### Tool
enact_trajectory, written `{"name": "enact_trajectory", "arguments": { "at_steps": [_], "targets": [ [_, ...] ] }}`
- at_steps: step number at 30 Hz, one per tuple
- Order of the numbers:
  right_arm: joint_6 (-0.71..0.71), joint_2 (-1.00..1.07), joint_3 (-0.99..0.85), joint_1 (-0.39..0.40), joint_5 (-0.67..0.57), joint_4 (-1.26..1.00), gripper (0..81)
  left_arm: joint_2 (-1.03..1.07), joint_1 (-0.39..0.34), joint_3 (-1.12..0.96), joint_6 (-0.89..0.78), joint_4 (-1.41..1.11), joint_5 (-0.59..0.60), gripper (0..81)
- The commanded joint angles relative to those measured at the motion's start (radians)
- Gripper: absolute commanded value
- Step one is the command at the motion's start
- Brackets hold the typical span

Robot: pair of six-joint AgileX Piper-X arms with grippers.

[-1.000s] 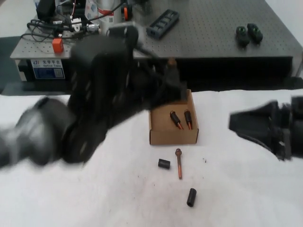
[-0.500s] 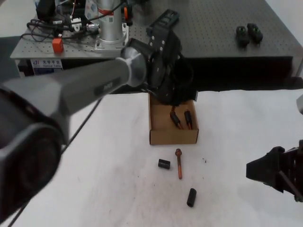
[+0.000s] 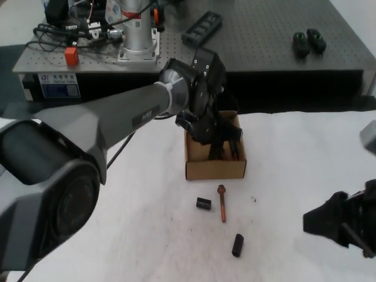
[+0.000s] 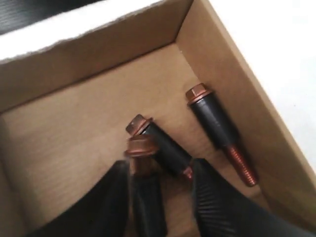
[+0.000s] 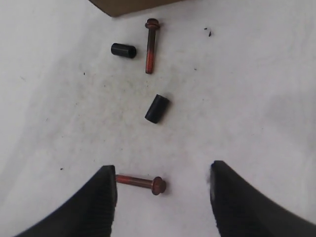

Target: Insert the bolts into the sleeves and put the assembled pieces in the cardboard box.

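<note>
High view: left arm (image 3: 117, 114) stretched over the brown cardboard box (image 3: 215, 169), left claw (image 3: 218, 148) down inside it. Box sits on the white cloth-covered surface (image 3: 147, 205). Just in front of the box lies a loose copper-coloured bolt (image 3: 222, 203), head toward the box. A short black sleeve (image 3: 203, 204) sits just beside it, not touching. A second black sleeve (image 3: 237, 245) lies nearer the camera, apart from both. Right claw (image 3: 311, 222) is low at the right, well apart from the box.

Left wrist view: jaws apart, not clamped. First assembled piece (image 4: 145, 192), a bolt in its sleeve, sits between them against one jaw, with a visible gap to the other. Second assembled piece (image 4: 160, 145) lies on the box floor just beside it. Third assembled piece (image 4: 215, 126) lies by the side wall, threaded end sticking out of its sleeve.

Right wrist view: right claw wide open, holding nothing, hovering over the surface. A bare copper bolt (image 5: 140, 183) lies on the cloth between the fingertips, closer to one jaw. Beyond it are the loose bolt, both sleeves and a corner of the box.
</note>
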Motion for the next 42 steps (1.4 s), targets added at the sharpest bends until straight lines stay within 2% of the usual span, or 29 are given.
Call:
{"name": "enact_trajectory", "arguments": {
  "at_steps": [1,7,12,16,22,29,33,35,39,42],
  "targets": [
    [-0.015,0.061,0.0,0.04,0.022,-0.021,41.7,-0.039,0.002,-0.013,0.032,0.034,-0.004,33.1],
    [-0.012,0.242,-0.029,0.176,0.179,-0.15,40.1,-0.196,0.007,-0.01,0.082,0.153,-0.146,27.2],
    [-0.024,0.486,-0.171,0.257,0.191,-0.217,37.1,-0.327,0.024,0.056,0.149,0.306,-0.225,21.2],
    [-0.049,0.678,-0.33,0.29,0.261,-0.214,37.1,-0.462,0.035,0.285,0.124,0.237,-0.235,21.3],
    [-0.068,0.902,-0.539,0.305,0.27,-0.184,37.0,-0.683,0.035,0.638,0.104,0.096,-0.235,21.3],
    [-0.074,1.038,-0.644,0.344,0.299,-0.155,36.7,-0.804,0.035,0.808,0.117,0.064,-0.235,21.3],
    [-0.094,1.078,-0.66,0.355,0.35,-0.153,29.5,-0.814,0.035,0.828,0.117,0.067,-0.235,21.3],
    [-0.097,1.084,-0.66,0.355,0.373,-0.153,25.6,-0.814,0.035,0.827,0.117,0.071,-0.223,21.3],
    [-0.131,1.092,-0.66,0.355,0.413,-0.153,17.4,-0.814,0.035,0.827,0.117,0.071,-0.096,21.3],
    [-0.136,1.099,-0.66,0.349,0.413,-0.148,15.8,-0.814,0.035,0.827,0.117,0.071,0.004,21.3]
  ]
}}
